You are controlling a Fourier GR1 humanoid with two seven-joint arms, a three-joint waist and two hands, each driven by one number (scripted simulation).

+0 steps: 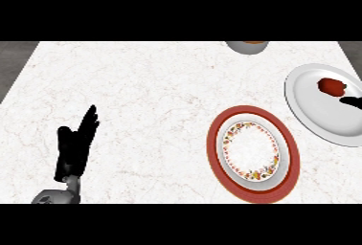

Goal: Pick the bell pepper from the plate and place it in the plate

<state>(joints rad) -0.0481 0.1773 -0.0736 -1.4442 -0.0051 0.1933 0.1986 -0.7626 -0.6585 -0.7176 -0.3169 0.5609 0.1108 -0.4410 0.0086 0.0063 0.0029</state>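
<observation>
The bell pepper (332,85), a small red lump, sits on the plain white plate (305,107) at the right edge of the frame, upper half. Just below and right of it, a black shape (351,102) pokes in from the right border. That looks like the tip of the right hand, close beside the pepper but not on it, and I cannot tell how its fingers are set; too little shows.

Down at lower left, the left hand (76,143) rests on the white marble counter (141,95), fingers straight and together, pointing up the frame, holding nothing.

The red-rimmed plate (253,152) with the floral border waits at lower centre-right, nothing on it, near the white plate.

By my reading, nothing is done yet: the grasp, the lift, the carry down-left and the set-down are all left. A grey bowl (247,46) peeks in at the top edge.
</observation>
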